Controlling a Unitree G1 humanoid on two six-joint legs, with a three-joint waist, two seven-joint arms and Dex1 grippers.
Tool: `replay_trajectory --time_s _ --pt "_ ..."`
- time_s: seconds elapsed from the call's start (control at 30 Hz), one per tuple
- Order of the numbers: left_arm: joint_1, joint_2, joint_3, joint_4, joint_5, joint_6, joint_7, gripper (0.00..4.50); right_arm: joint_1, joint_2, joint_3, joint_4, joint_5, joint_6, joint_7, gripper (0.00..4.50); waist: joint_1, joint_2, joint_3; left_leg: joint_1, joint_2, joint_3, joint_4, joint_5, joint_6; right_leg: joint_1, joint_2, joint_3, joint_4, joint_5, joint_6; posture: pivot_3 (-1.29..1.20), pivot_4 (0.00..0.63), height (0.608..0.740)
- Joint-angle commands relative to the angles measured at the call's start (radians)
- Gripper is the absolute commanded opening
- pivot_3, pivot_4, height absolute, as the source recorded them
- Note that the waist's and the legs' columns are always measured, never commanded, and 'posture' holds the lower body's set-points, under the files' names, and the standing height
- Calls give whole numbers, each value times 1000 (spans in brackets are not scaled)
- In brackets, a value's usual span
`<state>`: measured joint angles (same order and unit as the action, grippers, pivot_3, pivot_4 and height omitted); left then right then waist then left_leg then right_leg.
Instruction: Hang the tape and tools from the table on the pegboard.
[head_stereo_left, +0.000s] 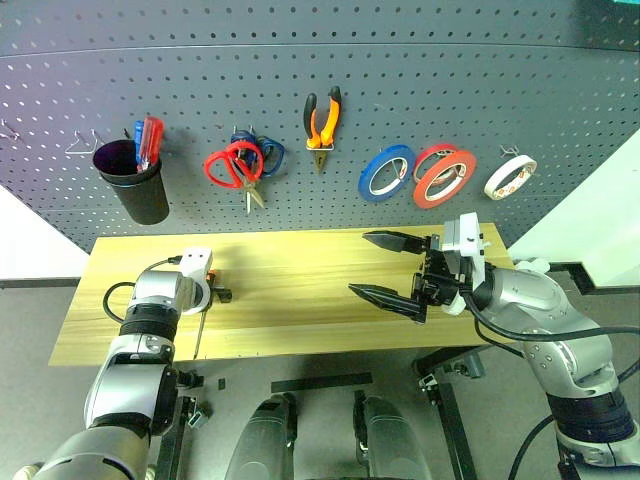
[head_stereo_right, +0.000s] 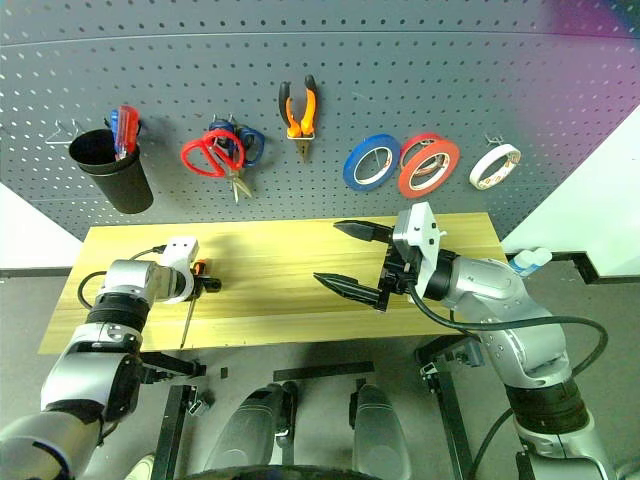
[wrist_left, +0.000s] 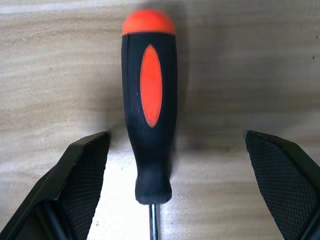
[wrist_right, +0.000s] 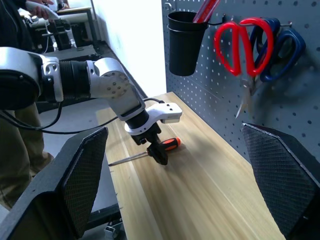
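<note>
While the left gripper (wrist_right: 156, 152) sits low over the table (head_stereo_left: 300, 300) w/ jaws spread wide, nothing is gripped: the screwdriver (wrist_left: 148, 115) lies flat on the wood btwn its fingers (wrist_left: 82, 175), handle untouched on both sides, shaft running back toward the wrist. Right gripper (head_stereo_left: 385, 268) hangs above the table's right part, fingers far apart, empty. On the pegboard (head_stereo_left: 400, 90): red scissors (head_stereo_left: 232, 165) beside the blue-handled pair (head_stereo_left: 268, 152), pliers (head_stereo_left: 321, 122) on a hook, whitish tape (head_stereo_left: 510, 177) at far right next to red rolls (head_stereo_left: 444, 175) and a blue roll (head_stereo_left: 386, 171). Black cup (head_stereo_left: 133, 180) holds other screwdrivers.
</note>
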<state>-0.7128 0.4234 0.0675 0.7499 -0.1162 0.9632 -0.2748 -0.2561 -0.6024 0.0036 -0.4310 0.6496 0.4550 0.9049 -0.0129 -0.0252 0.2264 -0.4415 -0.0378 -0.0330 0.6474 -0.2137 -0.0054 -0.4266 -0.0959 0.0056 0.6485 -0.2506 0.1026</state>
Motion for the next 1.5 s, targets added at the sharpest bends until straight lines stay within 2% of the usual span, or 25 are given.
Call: replay_trajectory --time_s 0.03,0.3,0.33,0.67,0.8,1.1,1.27,1.37,1.5 --pt "-9 -1 21 28 2 -8 10 3544 4 -8 -15 -53 8 -1 -6 4500 1 0 0 0 0 0 0 0 0 0 0 0 0 0 0 -52 230 727" --pt "-4 0 47 12 -6 6 31 800 -2 -15 -18 -44 12 -1 0 4500 1 0 0 0 0 0 0 0 0 0 0 0 0 0 0 -53 226 727" --pt "-3 1 50 9 -6 8 32 601 -4 -16 -18 -42 14 0 3 4500 1 0 0 0 0 0 0 0 0 0 0 0 0 0 0 -51 225 727" --pt "75 17 50 -195 -27 91 -6 601 1 -46 -12 -35 6 29 40 4500 1 0 0 -1 0 0 0 0 0 -1 0 0 -1 0 0 -47 217 727" --pt "154 44 57 -348 -48 135 -38 601 21 -89 24 -10 -80 -18 77 4500 0 0 0 -1 0 0 -1 0 0 -1 -1 0 -1 0 0 -43 214 727" --pt "325 107 118 -674 -127 152 -110 601 13 -93 46 36 -135 -53 114 4500 2 0 0 -1 0 0 -2 0 0 -1 -1 0 -3 -2 -3 -14 209 727" --pt "445 124 209 -853 -197 -42 -204 601 -6 -87 55 61 -150 -70 128 4500 3 0 0 -1 0 0 -2 -1 0 -1 -2 0 -3 -2 -4 3 203 727" --pt "512 119 308 -947 -279 -213 -304 601 -14 -83 59 70 -157 -79 137 4500 3 0 0 -2 0 0 -3 -1 -1 -1 -2 0 -4 -2 -5 12 197 727" --pt "542 134 403 -1020 -396 -338 -423 601 -24 -80 65 85 -166 -94 148 4500 4 0 0 -2 0 0 -4 -1 -1 -1 -2 0 -7 -2 -5 20 188 727"
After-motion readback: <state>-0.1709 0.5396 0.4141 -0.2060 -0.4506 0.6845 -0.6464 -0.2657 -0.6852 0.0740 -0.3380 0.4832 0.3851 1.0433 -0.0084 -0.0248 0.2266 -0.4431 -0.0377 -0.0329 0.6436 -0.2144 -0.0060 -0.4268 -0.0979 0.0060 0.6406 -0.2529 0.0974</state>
